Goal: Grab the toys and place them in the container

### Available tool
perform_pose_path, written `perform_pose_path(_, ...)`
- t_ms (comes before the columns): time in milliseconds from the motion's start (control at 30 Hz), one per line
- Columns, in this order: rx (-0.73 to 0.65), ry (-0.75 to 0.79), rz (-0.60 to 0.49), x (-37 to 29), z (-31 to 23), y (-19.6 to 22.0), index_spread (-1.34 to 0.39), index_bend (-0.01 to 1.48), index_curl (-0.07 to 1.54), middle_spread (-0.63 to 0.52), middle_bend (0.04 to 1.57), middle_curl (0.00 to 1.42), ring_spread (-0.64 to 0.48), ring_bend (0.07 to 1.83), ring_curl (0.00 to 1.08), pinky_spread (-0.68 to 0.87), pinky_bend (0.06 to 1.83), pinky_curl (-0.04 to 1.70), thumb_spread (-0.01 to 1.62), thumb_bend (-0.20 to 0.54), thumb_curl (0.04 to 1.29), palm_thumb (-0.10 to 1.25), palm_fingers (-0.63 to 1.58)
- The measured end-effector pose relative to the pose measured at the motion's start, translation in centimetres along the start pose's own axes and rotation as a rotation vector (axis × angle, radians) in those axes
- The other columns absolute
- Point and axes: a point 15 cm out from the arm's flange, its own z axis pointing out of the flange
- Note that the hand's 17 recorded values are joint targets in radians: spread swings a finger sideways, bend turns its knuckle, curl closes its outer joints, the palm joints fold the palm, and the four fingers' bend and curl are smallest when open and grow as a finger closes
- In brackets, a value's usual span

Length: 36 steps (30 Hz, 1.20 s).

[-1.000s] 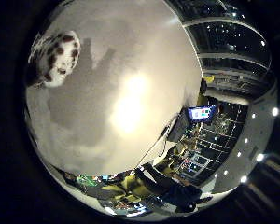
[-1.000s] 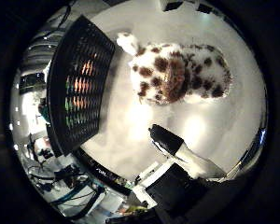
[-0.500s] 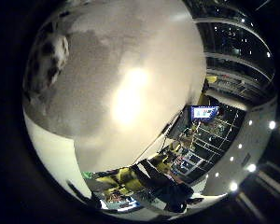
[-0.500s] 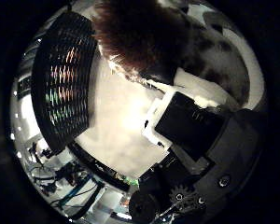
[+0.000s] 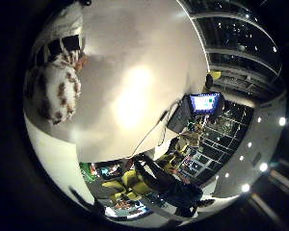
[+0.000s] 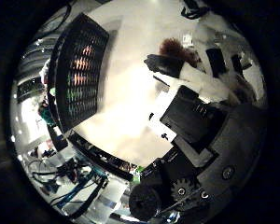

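Note:
A spotted white and brown plush toy (image 5: 58, 91) sits close against the palm in the little finger side view, with one of my fingers (image 5: 56, 48) wrapped over it. In the thumb side view my hand (image 6: 201, 103) has its fingers curled. The hand is shut on the toy, over the white table (image 5: 144, 77). The black mesh container (image 6: 79, 79) stands on the table beside the hand.
The table's edge (image 6: 112, 154) runs past the container, with cluttered equipment (image 6: 65, 182) below it. A lit monitor (image 5: 204, 103) and more room clutter lie beyond the table's far side.
My fingers have curled round the plush toy. It lay in full sight before the palm a second ago and is now mostly hidden behind the fingers.

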Motion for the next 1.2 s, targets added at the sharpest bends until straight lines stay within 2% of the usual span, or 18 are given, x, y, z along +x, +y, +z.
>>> perform_pose_path(300,0.134,0.063,0.040,0.1,-8.8,5.1,-0.18,1.16,0.72,-0.09,1.32,0.65,-0.16,1.40,0.59,-0.21,1.22,0.79,0.99,-0.020,0.38,0.93,1.19)
perform_pose_path(467,0.154,0.071,-0.016,-3.5,-12.7,6.2,-0.18,1.18,0.71,-0.09,1.33,0.63,-0.16,1.40,0.59,-0.21,1.20,0.84,0.99,-0.021,0.38,0.93,1.19)
perform_pose_path(567,0.145,0.061,-0.024,-5.2,-12.4,6.5,-0.18,1.17,0.71,-0.09,1.33,0.63,-0.16,1.41,0.59,-0.22,1.19,0.86,0.99,-0.024,0.38,0.92,1.18)
perform_pose_path(700,0.124,0.048,-0.012,-6.1,-10.6,7.3,-0.24,1.02,0.66,-0.12,1.26,0.59,-0.20,1.32,0.55,-0.30,1.11,0.80,1.02,-0.037,0.36,0.82,1.10)
perform_pose_path(800,0.101,0.038,-0.011,-6.5,-8.5,8.0,-0.30,0.79,0.62,-0.16,1.16,0.56,-0.23,1.26,0.52,-0.41,1.02,0.74,1.04,-0.030,0.35,0.77,0.99)
perform_pose_path(833,0.096,0.035,-0.004,-6.3,-7.8,8.3,-0.34,0.67,0.59,-0.18,1.11,0.54,-0.25,1.25,0.51,-0.45,1.01,0.72,1.05,-0.031,0.34,0.75,0.86)
perform_pose_path(867,0.093,0.033,0.012,-5.7,-7.1,8.6,-0.34,0.66,0.59,-0.19,1.11,0.54,-0.25,1.24,0.51,-0.46,1.01,0.72,1.05,-0.029,0.34,0.75,0.86)
perform_pose_path(933,0.087,0.032,0.043,-4.4,-6.0,9.2,-0.42,0.49,0.54,-0.23,1.01,0.51,-0.27,1.19,0.48,-0.51,1.01,0.69,1.05,-0.027,0.33,0.72,0.70)
perform_pose_path(1000,0.082,0.029,0.082,-2.7,-4.9,9.7,-0.45,0.47,0.53,-0.25,0.93,0.49,-0.27,1.15,0.46,-0.50,1.00,0.67,1.05,-0.024,0.32,0.72,0.61)
perform_pose_path(1133,0.077,0.020,0.157,0.4,-2.6,10.5,-0.49,0.47,0.52,-0.26,0.85,0.46,-0.28,1.10,0.42,-0.44,0.91,0.63,1.05,-0.022,0.32,0.72,0.60)
perform_pose_path(1200,0.060,0.011,0.198,2.0,-1.0,11.3,-0.49,0.46,0.52,-0.24,0.76,0.43,-0.26,1.05,0.41,-0.29,0.81,0.62,1.05,-0.023,0.32,0.72,0.38)
